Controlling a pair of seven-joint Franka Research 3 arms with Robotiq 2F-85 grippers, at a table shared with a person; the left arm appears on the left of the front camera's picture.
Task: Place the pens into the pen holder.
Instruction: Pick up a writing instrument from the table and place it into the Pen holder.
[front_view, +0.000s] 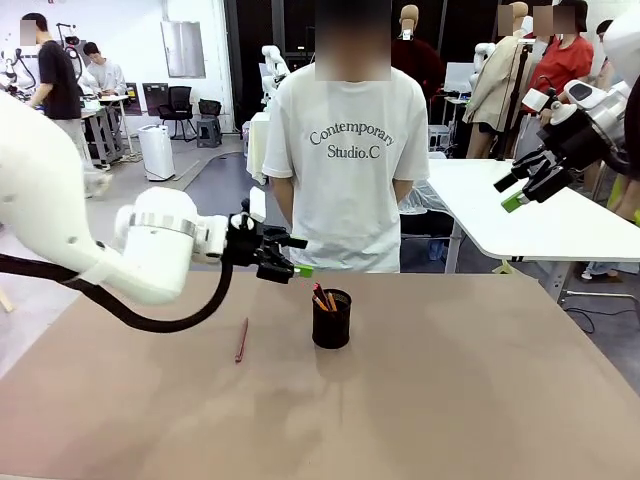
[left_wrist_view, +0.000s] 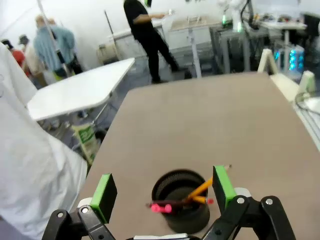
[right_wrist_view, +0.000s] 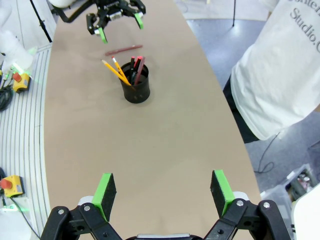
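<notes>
The black mesh pen holder (front_view: 331, 322) stands mid-table with several pens in it, among them yellow-orange and pinkish-red ones (right_wrist_view: 138, 65). A reddish-brown pen (front_view: 241, 340) lies flat on the table to the holder's left. My left gripper (front_view: 283, 258) hangs open and empty just above and left of the holder. In the left wrist view the holder (left_wrist_view: 192, 220) sits between the green pads of the left gripper (left_wrist_view: 164, 192), farther off. My right gripper (front_view: 525, 185) is open and empty, raised high at the right, and the right wrist view shows the right gripper (right_wrist_view: 163, 192) looking down on the holder (right_wrist_view: 136, 86) and the lying pen (right_wrist_view: 123, 49).
A person in a white T-shirt (front_view: 345, 160) stands at the far edge, arms behind the back. The brown table (front_view: 450, 400) is bare around the holder. A white table (front_view: 520, 215) stands behind at the right.
</notes>
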